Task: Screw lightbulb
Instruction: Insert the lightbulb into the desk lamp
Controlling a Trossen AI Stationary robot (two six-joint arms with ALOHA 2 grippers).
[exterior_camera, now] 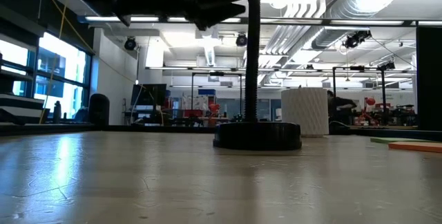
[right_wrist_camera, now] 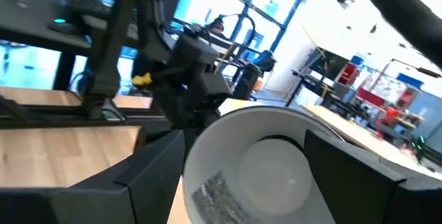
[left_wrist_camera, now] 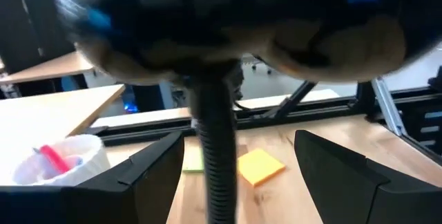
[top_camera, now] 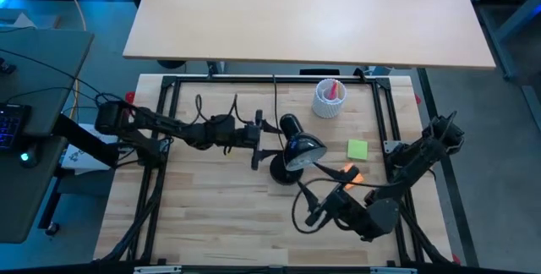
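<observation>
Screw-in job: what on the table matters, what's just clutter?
In play: lightbulb inside the lamp shade; desk lamp; left gripper at the lamp's neck; right gripper under the shade.
Clutter: white ribbed cup; green sticky note; orange sticky note.

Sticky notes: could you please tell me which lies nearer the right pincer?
The orange note; the green note lies farther from the right pincer, toward the cup.

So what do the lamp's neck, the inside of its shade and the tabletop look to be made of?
Lamp neck: ribbed black flexible tube, probably metal gooseneck with a dark coating. Shade interior: smooth glossy white, likely painted metal or plastic; a label sticks to it. Lightbulb inside: frosted white, glass or plastic. Tabletop: pale jointed wood strips, butcher-block style, satin sheen.
</observation>
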